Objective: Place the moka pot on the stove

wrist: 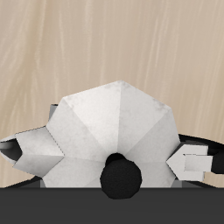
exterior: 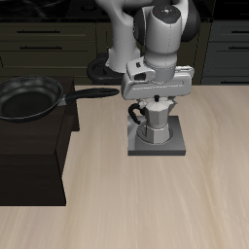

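The silver faceted moka pot [exterior: 153,123] stands upright on the flat dark-grey stove [exterior: 167,147], at about the plate's middle. My gripper [exterior: 154,109] comes straight down over the pot, one finger on each side of its upper body. In the wrist view the pot's lid [wrist: 114,118] with its black knob [wrist: 119,175] fills the space between the two fingers [wrist: 191,163]. The lid hides the fingertips where they meet the pot's sides. The stove itself is hidden under the pot in the wrist view.
A black frying pan [exterior: 26,98] rests on a large black cabinet block [exterior: 34,151], and its long handle [exterior: 95,94] reaches toward the gripper. Dark drawers [exterior: 49,39] line the back. Bare wooden table [exterior: 146,209] lies in front of the stove.
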